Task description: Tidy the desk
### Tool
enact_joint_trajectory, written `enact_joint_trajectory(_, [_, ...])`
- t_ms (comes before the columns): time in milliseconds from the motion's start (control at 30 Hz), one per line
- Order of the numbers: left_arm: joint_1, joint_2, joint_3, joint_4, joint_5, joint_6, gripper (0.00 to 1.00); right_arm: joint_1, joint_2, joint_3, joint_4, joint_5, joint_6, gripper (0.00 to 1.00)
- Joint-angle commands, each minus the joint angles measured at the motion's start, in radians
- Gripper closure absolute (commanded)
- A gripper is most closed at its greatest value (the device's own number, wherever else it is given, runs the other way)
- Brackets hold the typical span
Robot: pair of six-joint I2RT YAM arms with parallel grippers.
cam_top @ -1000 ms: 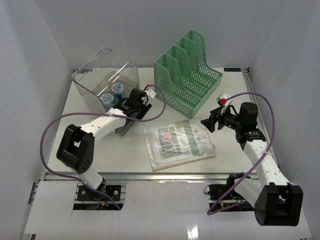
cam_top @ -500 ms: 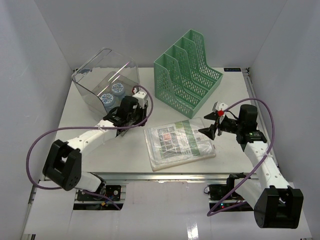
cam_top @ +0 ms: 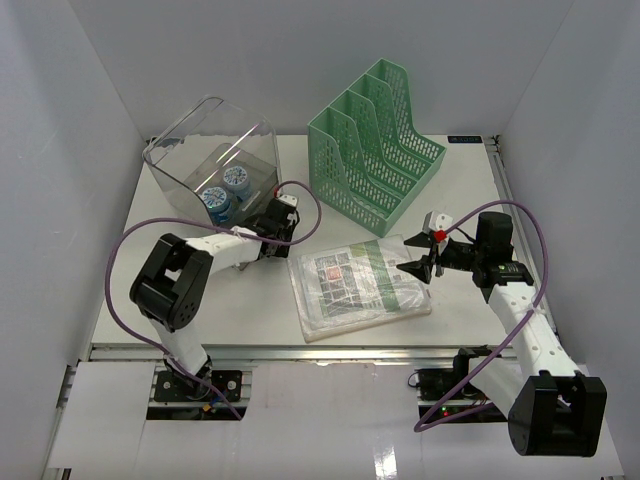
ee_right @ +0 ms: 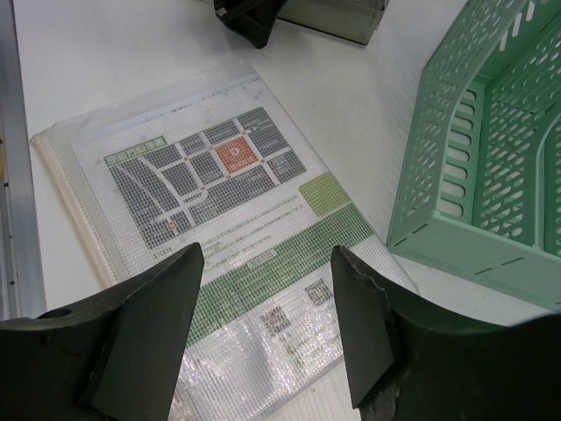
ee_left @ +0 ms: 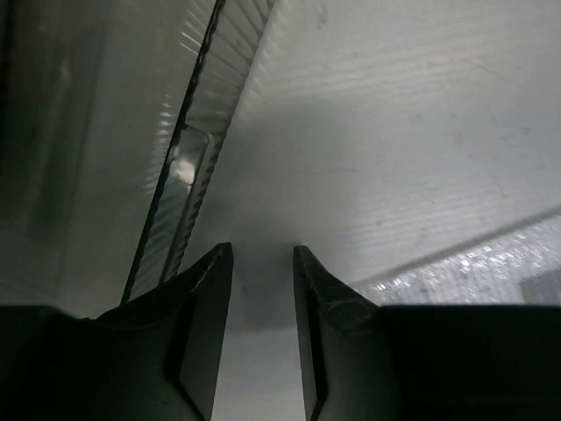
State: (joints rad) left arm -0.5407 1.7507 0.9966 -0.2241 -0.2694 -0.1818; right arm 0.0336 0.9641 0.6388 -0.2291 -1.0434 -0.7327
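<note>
Top view: the large flat white desk (cam_top: 200, 300) carries a clear plastic bin (cam_top: 205, 150), a green mesh file rack (cam_top: 385, 140) and a plastic-sleeved printed sheet (cam_top: 350, 285). Left wrist: the left gripper (ee_left: 261, 254) stands narrowly parted, empty, beside the bin. Right wrist: the right gripper (ee_right: 267, 254) gapes empty above the sheet.

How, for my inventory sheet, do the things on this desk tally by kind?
Clear plastic bin: 1
Round blue-lidded containers inside it: 2
Green slotted plastic file organizer: 1
Printed sheet in clear plastic sleeve: 1
Total: 5
</note>
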Motion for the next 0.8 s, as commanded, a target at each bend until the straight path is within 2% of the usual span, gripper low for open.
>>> enact_joint_trajectory(0, [0.0,0.035,0.052,0.024,-0.223,0.068,0.37,-0.003,0.006,0.009,0.0,-0.022,-0.015,0.34])
enact_joint_trajectory(67, [0.002,0.05,0.058,0.036,-0.26,0.089,0.28,-0.004,0.008,0.009,0.0,-0.021,-0.013,0.34])
enact_joint_trajectory(167, [0.005,0.063,0.069,0.041,-0.283,0.114,0.21,-0.005,0.007,0.01,0.0,-0.018,-0.011,0.34])
enact_joint_trajectory(567, [0.005,0.045,0.091,0.029,-0.302,0.142,0.17,-0.005,0.006,0.012,-0.009,-0.022,-0.017,0.33])
enact_joint_trajectory(767, [0.004,0.012,0.079,0.043,-0.328,0.166,0.09,-0.005,0.007,0.009,-0.016,-0.032,-0.029,0.31])
